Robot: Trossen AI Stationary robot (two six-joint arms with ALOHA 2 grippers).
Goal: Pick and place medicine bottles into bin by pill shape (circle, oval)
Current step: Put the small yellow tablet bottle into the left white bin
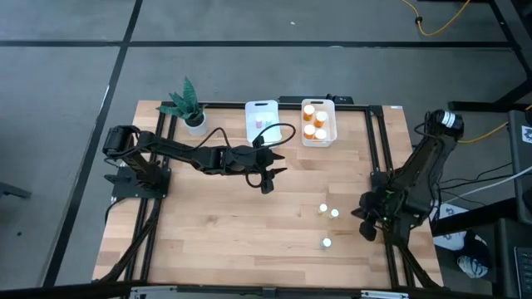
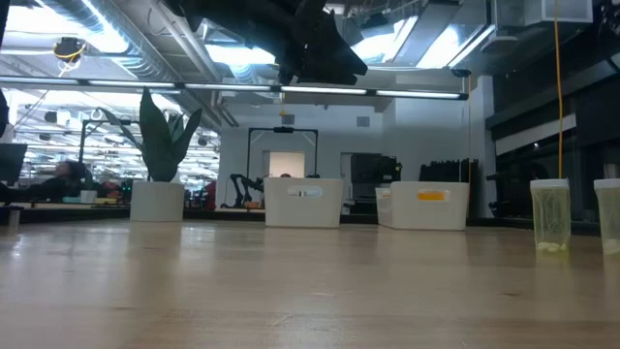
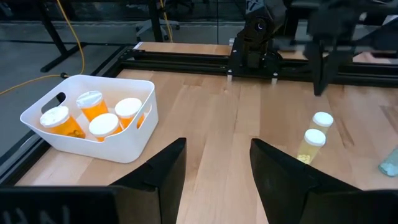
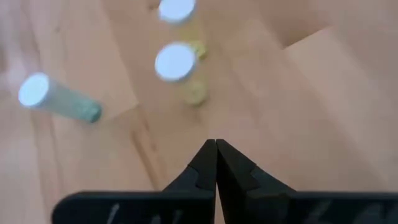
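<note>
While left gripper (image 1: 267,182) hovers mid-table, fingers part open, right gripper (image 1: 366,228) pinched closed, empty.

A potted green plant (image 1: 188,106) is seen in the upper left part of the wooden table (image 1: 249,232) in the high view — its white pot (image 1: 195,122) is set just inside the black frame rail (image 1: 274,105) that runs along the table's upper edge. In the low view the same plant (image 2: 163,136) is shown at the left, upright in its white pot (image 2: 157,201). A yellow cable (image 1: 440,25) is looped on the grey floor (image 1: 66,75) at the upper right of the high view. Beyond the table, in the low view, a lit room with ceiling lights (image 2: 417,44) is shown — a dark doorway frame (image 2: 283,155) is placed near its centre.
</note>
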